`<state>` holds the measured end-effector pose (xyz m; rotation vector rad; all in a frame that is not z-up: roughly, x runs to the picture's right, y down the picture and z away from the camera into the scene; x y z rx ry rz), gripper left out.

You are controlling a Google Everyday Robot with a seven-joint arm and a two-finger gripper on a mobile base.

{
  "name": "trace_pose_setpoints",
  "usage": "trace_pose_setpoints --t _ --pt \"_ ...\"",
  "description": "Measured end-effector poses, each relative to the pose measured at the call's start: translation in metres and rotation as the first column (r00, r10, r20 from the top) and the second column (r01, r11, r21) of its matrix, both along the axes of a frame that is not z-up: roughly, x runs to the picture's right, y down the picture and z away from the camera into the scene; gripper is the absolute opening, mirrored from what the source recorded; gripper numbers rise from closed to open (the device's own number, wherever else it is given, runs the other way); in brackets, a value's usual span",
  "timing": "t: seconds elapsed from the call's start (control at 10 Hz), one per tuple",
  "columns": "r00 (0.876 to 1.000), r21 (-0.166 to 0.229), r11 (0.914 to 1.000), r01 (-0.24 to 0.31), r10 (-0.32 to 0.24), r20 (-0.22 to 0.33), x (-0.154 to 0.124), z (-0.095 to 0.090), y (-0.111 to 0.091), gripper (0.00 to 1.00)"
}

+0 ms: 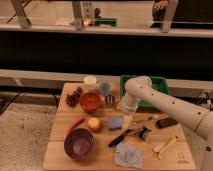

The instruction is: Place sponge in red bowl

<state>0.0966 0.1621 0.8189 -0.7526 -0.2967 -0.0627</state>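
Table: I see a wooden table [56, 156] standing on speckled floor [22, 135].
Back edge: white cup [90, 80], blue cup [105, 88], green tray [161, 82].
Middle: red bowl [90, 101], apple [93, 123], blue sponge [115, 123].
Front: purple bowl [79, 144], grey cloth [128, 155].
Gripper [123, 108]: low over the table, just right of the red bowl.
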Motion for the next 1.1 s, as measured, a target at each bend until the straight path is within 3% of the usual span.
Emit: trace_pose_setpoints --t 1.1 --pt "0.999 0.029 0.9991 -0.032 0.032 -0.006 -0.001 0.020 0.012 0.80"
